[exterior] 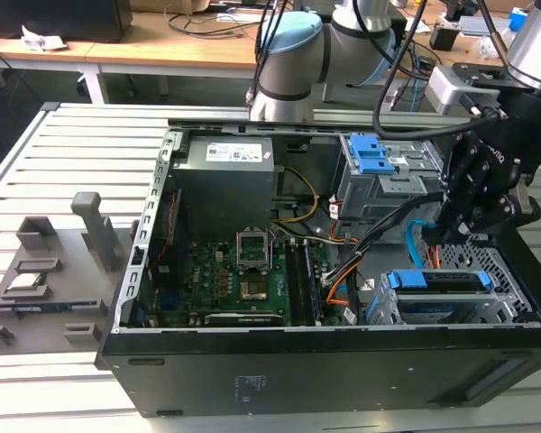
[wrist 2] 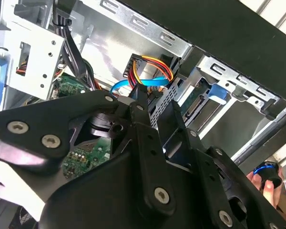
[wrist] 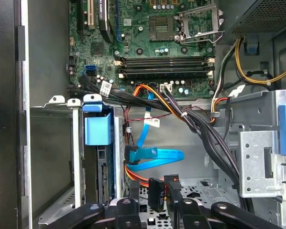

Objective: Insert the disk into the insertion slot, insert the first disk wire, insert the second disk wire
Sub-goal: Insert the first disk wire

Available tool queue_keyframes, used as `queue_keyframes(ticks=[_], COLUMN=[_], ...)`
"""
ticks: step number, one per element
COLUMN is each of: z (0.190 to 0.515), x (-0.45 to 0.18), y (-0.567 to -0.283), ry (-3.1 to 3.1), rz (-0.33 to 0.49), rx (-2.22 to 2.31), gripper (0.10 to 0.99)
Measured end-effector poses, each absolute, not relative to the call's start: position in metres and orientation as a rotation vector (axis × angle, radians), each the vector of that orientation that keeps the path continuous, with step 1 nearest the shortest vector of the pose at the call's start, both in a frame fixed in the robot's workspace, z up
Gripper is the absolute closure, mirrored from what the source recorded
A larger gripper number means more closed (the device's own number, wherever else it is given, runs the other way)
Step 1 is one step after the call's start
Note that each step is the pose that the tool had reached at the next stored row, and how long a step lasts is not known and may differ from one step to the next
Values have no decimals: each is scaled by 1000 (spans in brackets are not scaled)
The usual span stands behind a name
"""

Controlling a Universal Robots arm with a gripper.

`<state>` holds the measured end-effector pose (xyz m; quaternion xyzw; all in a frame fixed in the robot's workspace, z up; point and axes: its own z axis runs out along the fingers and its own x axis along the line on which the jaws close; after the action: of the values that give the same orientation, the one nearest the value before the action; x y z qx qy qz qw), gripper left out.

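The disk (exterior: 437,305) in its blue carrier (exterior: 437,280) sits inside the insertion slot (exterior: 498,267), the silver perforated cage at the case's front corner; the carrier's tab (wrist: 97,128) faces the wires. My gripper (exterior: 446,236) hangs just behind that cage. In both wrist views its fingers are part open around a black plug (wrist: 156,193) with red, orange and yellow wires (wrist 2: 155,64), the first disk wire. The second disk wire (wrist: 157,157), flat and light blue with a dark plug (wrist: 132,154), lies loose just beyond the fingertips (wrist 2: 121,87).
A taller grey cage with blue tabs (exterior: 379,176) stands behind the gripper. Black cable bundles (wrist: 200,129) cross between it and the motherboard (exterior: 225,271). The power supply (exterior: 225,180) fills the far corner. A person's fingers (wrist 2: 264,180) show outside the case.
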<state>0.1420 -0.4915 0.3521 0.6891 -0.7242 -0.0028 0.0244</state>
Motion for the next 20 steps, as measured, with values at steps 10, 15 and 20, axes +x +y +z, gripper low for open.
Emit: queue_keyframes(ticks=[10,15,20], z=[352,352,347], x=[142,142,145], y=[-493,-526,-535], ry=[-2241,-2241,-2241], rz=[-9,-9,-9], rx=[2132,2132,2132], gripper=[918,918,918])
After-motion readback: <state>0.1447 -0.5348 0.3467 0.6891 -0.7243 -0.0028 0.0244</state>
